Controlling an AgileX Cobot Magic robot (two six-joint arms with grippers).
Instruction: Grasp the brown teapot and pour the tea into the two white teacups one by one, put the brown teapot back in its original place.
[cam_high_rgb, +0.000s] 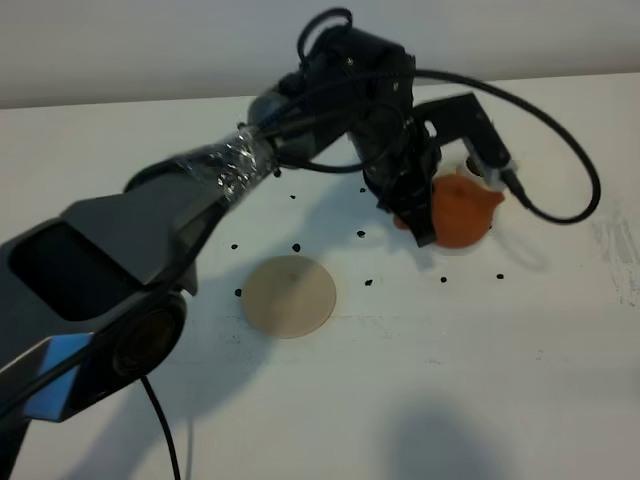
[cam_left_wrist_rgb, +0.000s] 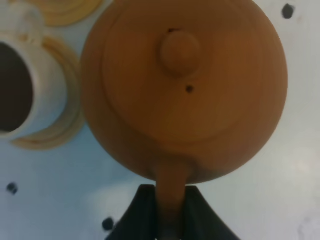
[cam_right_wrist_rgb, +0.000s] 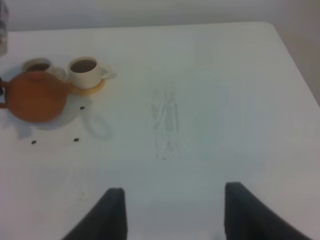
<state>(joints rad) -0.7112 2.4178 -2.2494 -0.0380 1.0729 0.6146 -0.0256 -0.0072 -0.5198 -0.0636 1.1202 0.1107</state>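
Observation:
The brown teapot (cam_high_rgb: 462, 210) hangs upright at the table's back right, its loop handle pinched in my left gripper (cam_high_rgb: 418, 222), which is shut on it. From the left wrist, the lid and knob of the teapot (cam_left_wrist_rgb: 185, 85) fill the view and the handle runs between the gripper (cam_left_wrist_rgb: 172, 202) fingers. Two white teacups (cam_right_wrist_rgb: 85, 71) (cam_right_wrist_rgb: 39, 65) stand just beyond the teapot (cam_right_wrist_rgb: 35, 96), both dark inside, on orange coasters (cam_left_wrist_rgb: 55, 135). The pale tan disc (cam_high_rgb: 290, 295) lies bare at mid-table. My right gripper (cam_right_wrist_rgb: 172, 215) is open over bare table.
Small black specks (cam_high_rgb: 296, 247) dot the white table (cam_high_rgb: 450, 380) around the disc and teapot. The left arm (cam_high_rgb: 200, 200) stretches across from the left front. The table's right edge (cam_right_wrist_rgb: 295, 65) runs well away from the right gripper.

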